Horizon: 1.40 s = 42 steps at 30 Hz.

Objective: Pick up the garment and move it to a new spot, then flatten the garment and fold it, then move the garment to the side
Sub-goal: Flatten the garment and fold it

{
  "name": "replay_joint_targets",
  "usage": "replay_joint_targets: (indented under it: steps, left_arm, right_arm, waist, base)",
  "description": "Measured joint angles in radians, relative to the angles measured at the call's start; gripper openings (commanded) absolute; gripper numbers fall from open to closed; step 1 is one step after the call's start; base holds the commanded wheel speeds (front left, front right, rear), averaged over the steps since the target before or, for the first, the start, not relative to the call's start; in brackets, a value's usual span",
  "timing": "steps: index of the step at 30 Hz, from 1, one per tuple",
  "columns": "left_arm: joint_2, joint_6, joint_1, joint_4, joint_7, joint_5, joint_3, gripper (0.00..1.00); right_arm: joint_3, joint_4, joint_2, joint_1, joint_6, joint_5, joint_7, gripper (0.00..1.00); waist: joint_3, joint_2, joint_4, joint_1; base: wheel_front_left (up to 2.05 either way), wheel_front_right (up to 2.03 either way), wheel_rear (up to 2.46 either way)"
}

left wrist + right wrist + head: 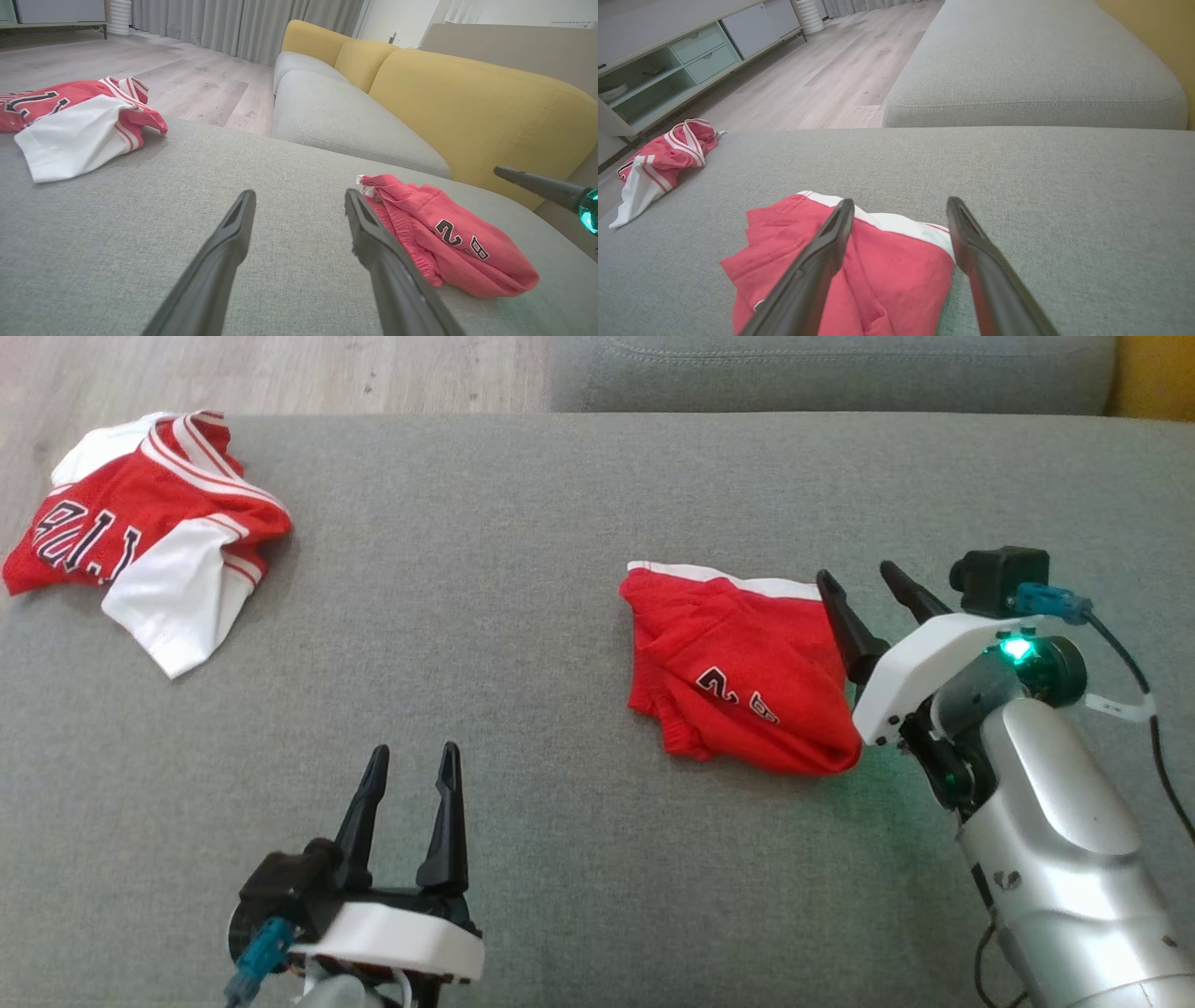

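Gaping wide, empty, both: right hand (859,575) at edge of red shorts (738,663), left hand (414,749) well apart

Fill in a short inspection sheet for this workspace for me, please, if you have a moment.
Surface: grey cushion, flat, no stains seen.
Job's things: red shorts, folded into a compact bundle, right of centre.
Clutter: red and white jersey, crumpled at the far left corner.
Pincers: left pincer open, empty, over bare fabric; right pincer open at the shorts' right edge, gripping nothing.
Cables: black cable looping beside the right wrist, off the shorts.
Surroundings: wooden floor, yellow sofa back, pale cabinet.
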Motion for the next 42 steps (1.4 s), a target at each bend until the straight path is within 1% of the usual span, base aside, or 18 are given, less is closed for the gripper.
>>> replay_joint_targets:
  steps: [8, 13, 14, 15, 16, 17, 18, 25, 29, 37, 42]
  left_arm:
    - [0.0, 0.0, -0.007, 0.0, 0.0, 0.0, -0.001, 1.0]
    - [0.0, -0.001, -0.023, 0.001, 0.001, 0.0, -0.003, 1.0]
    - [0.0, -0.001, -0.025, 0.001, 0.001, 0.0, -0.004, 1.0]
    - [0.0, -0.001, -0.028, 0.002, 0.001, 0.0, -0.004, 1.0]
    - [0.0, -0.001, -0.033, 0.003, 0.001, 0.0, -0.004, 1.0]
    - [0.0, -0.001, -0.036, 0.003, 0.001, 0.0, -0.004, 1.0]
    - [-0.001, -0.002, -0.038, 0.003, 0.001, 0.0, -0.004, 1.0]
    - [-0.006, -0.009, -0.038, 0.007, 0.001, 0.0, -0.004, 1.0]
    - [-0.009, -0.01, -0.039, 0.01, 0.001, 0.0, -0.003, 1.0]
    - [-0.021, -0.018, -0.055, 0.024, 0.001, 0.003, 0.001, 1.0]
    - [-0.021, -0.018, -0.055, 0.024, 0.001, 0.007, 0.003, 1.0]
  right_arm:
    - [-0.008, 0.051, -0.002, -0.004, 0.0, -0.005, 0.002, 1.0]
    - [0.005, 0.113, -0.038, -0.017, 0.0, -0.036, 0.004, 1.0]
    - [0.013, 0.127, -0.046, -0.024, 0.0, -0.036, 0.008, 0.84]
    - [0.027, 0.136, -0.055, -0.033, 0.0, -0.036, 0.008, 0.5]
    - [0.04, 0.143, -0.062, -0.041, 0.0, -0.036, 0.008, 0.21]
    - [0.058, 0.151, -0.067, -0.051, 0.0, -0.036, 0.008, 0.04]
    - [0.073, 0.154, -0.072, -0.06, 0.0, -0.032, 0.009, 0.0]
    - [0.197, 0.177, -0.11, -0.09, 0.0, 0.038, 0.011, 0.0]
    - [0.285, 0.168, -0.125, -0.09, 0.0, 0.107, 0.011, 0.0]
    - [0.485, 0.051, -0.17, -0.093, 0.0, 0.285, -0.004, 0.0]
    - [0.602, -0.022, -0.194, -0.112, 0.0, 0.353, -0.022, 0.0]
  waist:
    - [0.024, 0.0, 0.018, 0.0]
    - [0.047, 0.0, 0.041, 0.0]
    - [0.052, 0.0, 0.046, 0.0]
    - [0.057, 0.0, 0.051, 0.0]
    - [0.062, 0.0, 0.056, 0.0001]
    - [0.066, 0.0, 0.061, 0.0001]
    - [0.07, 0.0, 0.065, 0.0001]
    - [0.086, 0.0, 0.083, 0.0001]
    - [0.091, 0.0, 0.087, 0.0]
    - [0.09, 0.0, 0.084, 0.0001]
    - [0.085, 0.0, 0.076, 0.0]
  base:
    - [0.0, 0.0, 0.0]
    - [0.0, 0.0, 0.0]
    - [0.0, 0.0, 0.0]
    - [0.0, 0.0, 0.0]
    - [0.0, 0.0, 0.0]
    - [0.0, 0.0, 0.0]
    - [0.0, 0.0, 0.0]
    - [0.0, 0.0, 0.0]
    - [0.0, 0.0, 0.0]
    - [0.0, 0.0, 0.0]
    - [0.0, 0.0, 0.0]
